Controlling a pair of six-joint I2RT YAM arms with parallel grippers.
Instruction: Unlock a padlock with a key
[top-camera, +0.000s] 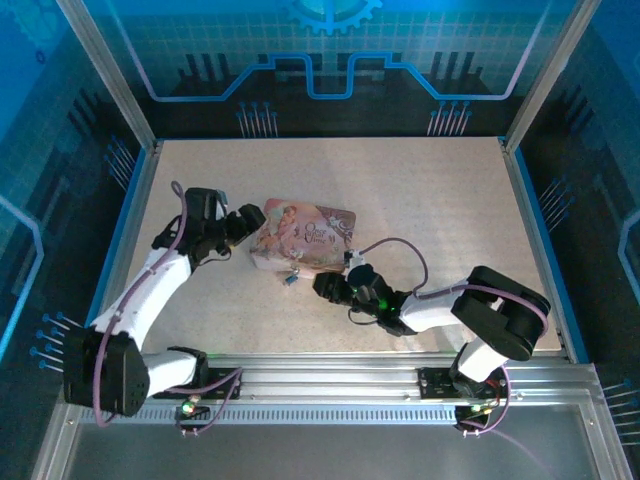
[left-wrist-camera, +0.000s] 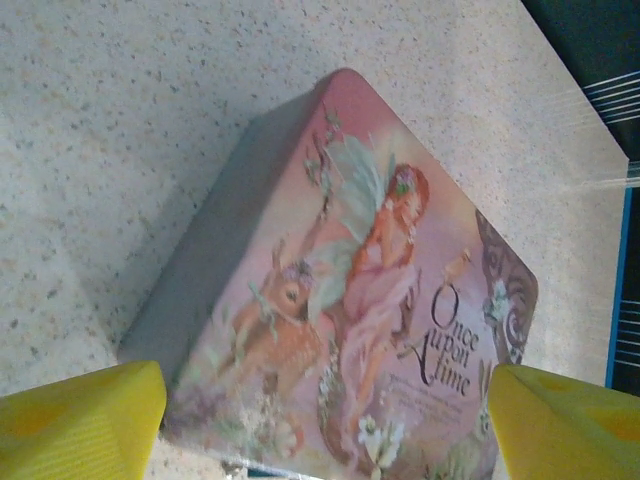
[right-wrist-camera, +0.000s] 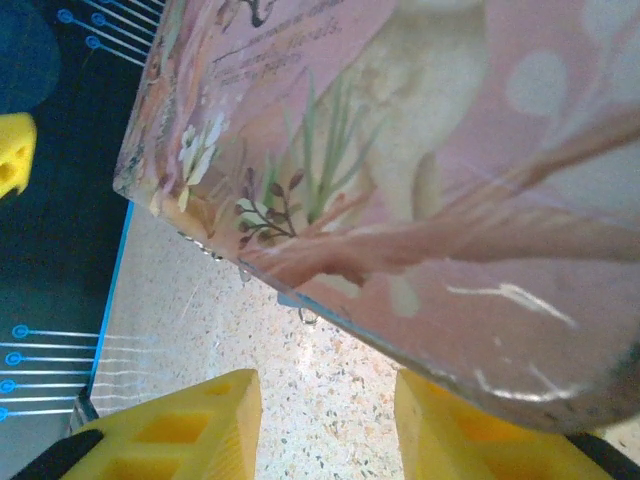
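Pink tin (top-camera: 305, 237) blocks mid-table (padlock (top-camera: 290, 278) at its near edge); table (top-camera: 430, 180) beyond open.

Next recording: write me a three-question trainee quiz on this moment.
1. True or false: the right fingers are clamped on the pink tin.
2. Where is the padlock? A) by the tin's near edge; B) at the table's far right corner; C) beside the left arm's base.
3. Fill in: the tin's lid reads "Once upon a ____".
Key: 1 false, bare table shows between them; 2 A; 3 time.
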